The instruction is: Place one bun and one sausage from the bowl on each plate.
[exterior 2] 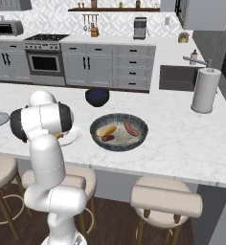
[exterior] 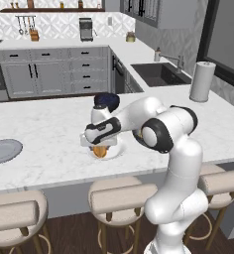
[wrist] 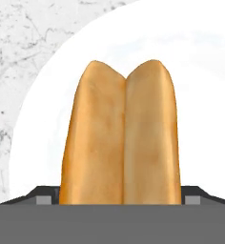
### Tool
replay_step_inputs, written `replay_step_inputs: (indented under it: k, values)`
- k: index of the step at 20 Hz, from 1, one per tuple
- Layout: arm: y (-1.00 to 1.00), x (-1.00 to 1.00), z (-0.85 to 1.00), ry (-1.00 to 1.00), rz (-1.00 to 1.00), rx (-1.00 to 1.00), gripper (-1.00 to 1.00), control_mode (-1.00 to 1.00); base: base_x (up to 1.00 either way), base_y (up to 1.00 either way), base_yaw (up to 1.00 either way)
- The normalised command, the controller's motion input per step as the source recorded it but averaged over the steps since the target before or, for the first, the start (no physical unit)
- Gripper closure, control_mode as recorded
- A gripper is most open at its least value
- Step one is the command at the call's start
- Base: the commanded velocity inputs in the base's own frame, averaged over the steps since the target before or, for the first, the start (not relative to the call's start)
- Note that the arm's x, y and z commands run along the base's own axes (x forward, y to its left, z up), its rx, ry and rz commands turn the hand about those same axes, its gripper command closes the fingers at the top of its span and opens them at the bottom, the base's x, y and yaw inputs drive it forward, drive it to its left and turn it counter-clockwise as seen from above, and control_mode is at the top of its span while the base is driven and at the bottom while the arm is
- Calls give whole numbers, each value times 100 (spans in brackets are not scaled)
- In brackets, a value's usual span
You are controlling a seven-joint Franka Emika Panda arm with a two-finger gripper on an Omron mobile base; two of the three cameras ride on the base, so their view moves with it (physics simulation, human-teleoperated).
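My gripper hangs low over the glossy white plate, shut on a golden-orange bun. In the hand view the bun stands lengthwise between the two fingertips, its sides flush against them, with the white plate right behind it. Whether the bun touches the plate I cannot tell. To the right, the wide dark-grey bowl holds another bun and two sausages. The pale grey-blue plate lies bare at the counter's far left.
A smaller dark-blue bowl stands behind the plate and bowl. A paper towel roll is at the right near the sink. Stools line the counter's front edge.
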Motion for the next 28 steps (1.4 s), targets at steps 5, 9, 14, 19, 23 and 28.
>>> replay_step_inputs:
  k: [5, 9, 14, 19, 23, 28]
  values:
    - [1, 10, -14, 0, 0, 0, -100, -100, 0, 0, 0]
    - [0, 0, 0, 0, 0, 0, -100, -100, 0, 0, 0]
    - [-8, -35, 30, -1, 0, 0, -100, -100, 0, 0, 0]
    - [-38, -55, 38, -1, 0, 0, -100, -100, 0, 0, 0]
    - [-62, -68, 64, -11, -2, -6, -100, -100, 0, 0, 0]
    - [-94, -30, 64, -11, 0, 0, -100, -100, 0, 0, 0]
